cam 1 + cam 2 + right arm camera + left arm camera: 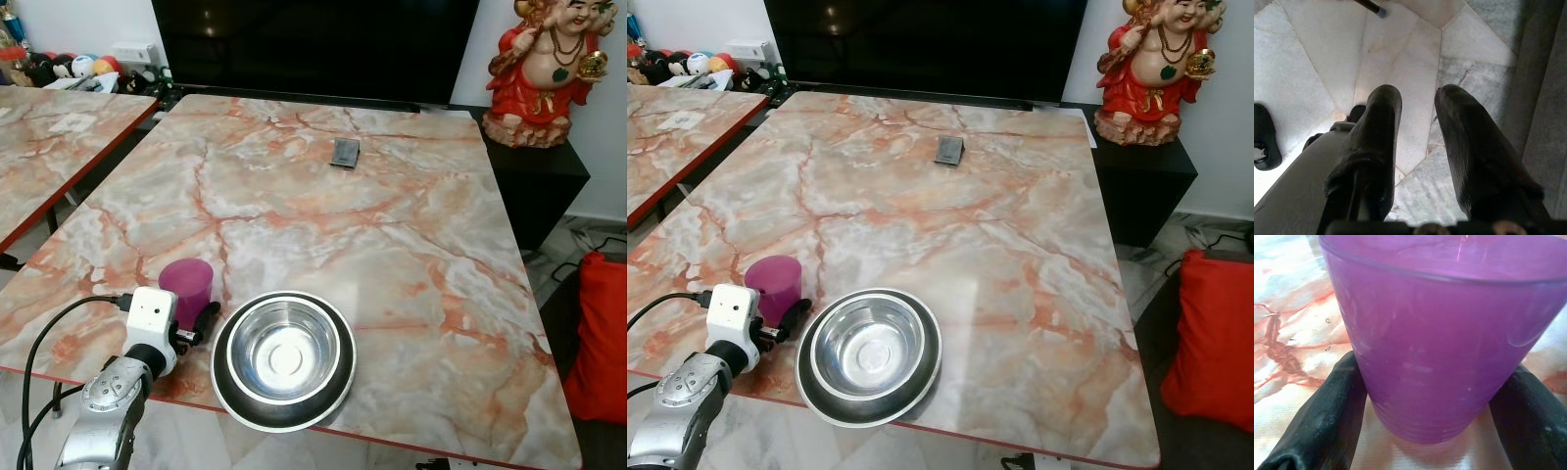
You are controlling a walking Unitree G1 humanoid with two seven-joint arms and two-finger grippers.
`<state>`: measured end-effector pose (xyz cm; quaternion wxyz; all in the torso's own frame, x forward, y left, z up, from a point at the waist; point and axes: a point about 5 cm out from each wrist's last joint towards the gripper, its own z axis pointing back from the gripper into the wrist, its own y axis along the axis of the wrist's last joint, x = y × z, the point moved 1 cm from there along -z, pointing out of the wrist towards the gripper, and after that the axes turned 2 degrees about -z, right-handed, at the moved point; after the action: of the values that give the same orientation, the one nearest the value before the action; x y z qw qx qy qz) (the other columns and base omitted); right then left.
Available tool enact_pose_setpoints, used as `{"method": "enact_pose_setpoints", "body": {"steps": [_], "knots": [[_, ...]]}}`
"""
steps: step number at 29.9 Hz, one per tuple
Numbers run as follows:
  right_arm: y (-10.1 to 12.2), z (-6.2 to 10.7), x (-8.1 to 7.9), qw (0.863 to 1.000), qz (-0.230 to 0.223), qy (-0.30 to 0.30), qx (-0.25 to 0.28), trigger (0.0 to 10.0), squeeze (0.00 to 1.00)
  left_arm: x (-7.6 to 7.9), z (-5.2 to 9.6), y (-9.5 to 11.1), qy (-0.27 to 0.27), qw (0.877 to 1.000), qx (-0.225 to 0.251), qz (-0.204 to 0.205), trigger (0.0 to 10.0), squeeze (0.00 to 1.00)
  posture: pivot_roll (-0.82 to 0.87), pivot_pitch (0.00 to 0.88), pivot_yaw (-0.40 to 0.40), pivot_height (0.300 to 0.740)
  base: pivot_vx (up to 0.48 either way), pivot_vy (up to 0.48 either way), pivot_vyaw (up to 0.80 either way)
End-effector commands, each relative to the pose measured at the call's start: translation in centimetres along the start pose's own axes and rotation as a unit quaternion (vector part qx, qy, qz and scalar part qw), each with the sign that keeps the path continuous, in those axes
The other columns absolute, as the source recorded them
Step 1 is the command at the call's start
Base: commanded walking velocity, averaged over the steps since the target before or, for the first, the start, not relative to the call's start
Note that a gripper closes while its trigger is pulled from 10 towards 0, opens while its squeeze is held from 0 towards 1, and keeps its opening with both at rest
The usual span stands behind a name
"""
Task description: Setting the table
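Note:
A purple plastic cup (186, 284) stands upright near the front left edge of the marble table (392, 225). My left gripper (188, 315) reaches in from the table edge and is shut on the cup's lower part. In the left wrist view both black fingers (1327, 411) press against the cup's (1440, 342) sides. Just to the right of the cup sits a steel bowl with a black rim (284, 357), at the front edge. My right gripper (1418, 98) hangs idle over the floor, open with nothing between its fingers.
A small dark flat object (345, 153) lies on the far middle of the table. A second marble table (49, 137) stands to the left across a gap. Behind are a black screen (313, 44) and a red statue (544, 69). A red cushion (600, 333) is at right.

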<state>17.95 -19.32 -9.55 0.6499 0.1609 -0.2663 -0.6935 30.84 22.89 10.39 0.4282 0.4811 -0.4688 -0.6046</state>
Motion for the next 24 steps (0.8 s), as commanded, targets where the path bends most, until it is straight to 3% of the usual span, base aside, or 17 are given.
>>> {"method": "enact_pose_setpoints", "body": {"steps": [1, 24], "knots": [[-0.23, 0.02, 0.07, 1.000, 0.005, 0.001, -0.006, 10.0, 0.00, -0.13, 0.31, -0.75, 0.006, 1.000, -0.012, 0.009, 10.0, 0.15, 0.02, 0.119, -0.016, 0.740, 0.000, 0.000, 0.00], [-0.25, 0.02, 0.11, 1.000, 0.007, 0.000, -0.007, 10.0, 0.00, 0.17, 0.57, -1.12, -0.008, 1.000, -0.020, 0.014, 10.0, 0.19, 0.02, 0.125, -0.020, 0.740, 0.000, 0.000, 0.00]]}}
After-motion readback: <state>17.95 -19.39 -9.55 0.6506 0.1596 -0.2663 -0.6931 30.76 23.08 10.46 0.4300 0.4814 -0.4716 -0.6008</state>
